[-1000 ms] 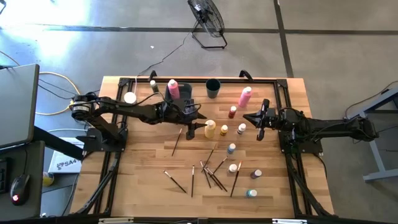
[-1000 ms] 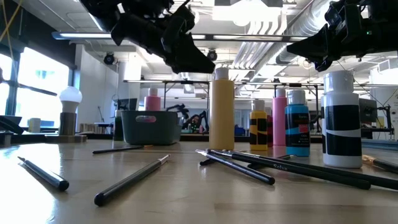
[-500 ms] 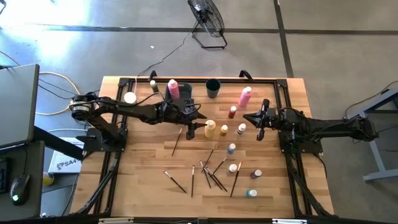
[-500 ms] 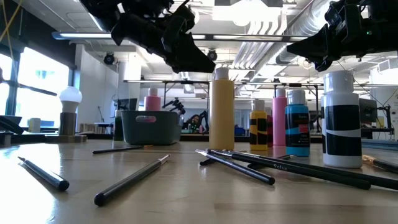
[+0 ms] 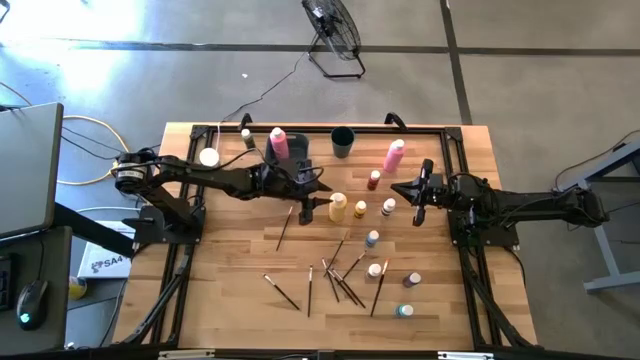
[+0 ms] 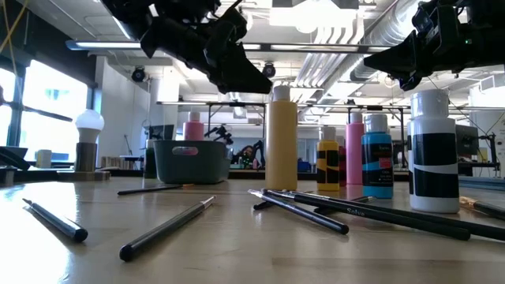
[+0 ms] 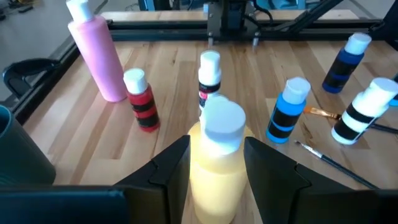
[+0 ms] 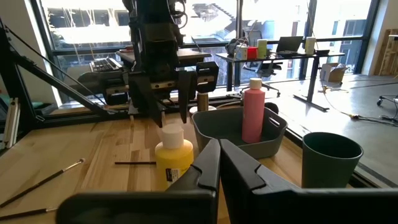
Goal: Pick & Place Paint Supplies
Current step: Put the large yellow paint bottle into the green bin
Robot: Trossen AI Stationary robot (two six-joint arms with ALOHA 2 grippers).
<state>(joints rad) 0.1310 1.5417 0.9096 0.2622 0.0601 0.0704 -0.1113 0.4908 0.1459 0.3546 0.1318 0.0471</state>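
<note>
A tall yellow squeeze bottle (image 5: 337,207) with a white cap stands upright on the wooden table, near the middle. My left gripper (image 5: 320,187) hovers open just to its far left, above cap height; in the left wrist view its two fingers (image 7: 168,168) frame the bottle (image 7: 214,180) without touching it. My right gripper (image 5: 415,190) waits shut at the right, above the table. A pink bottle (image 5: 279,143) stands in the grey bin (image 5: 297,160). Another pink bottle (image 5: 394,155) stands on the table. Thin brushes (image 5: 335,280) lie toward the near side.
Small white-capped bottles stand around the yellow one: red (image 5: 374,180), yellow (image 5: 360,209), white (image 5: 388,208), blue (image 5: 372,239). A dark green cup (image 5: 342,142) stands at the far edge. A white knob on a tan base (image 5: 208,157) stands far left.
</note>
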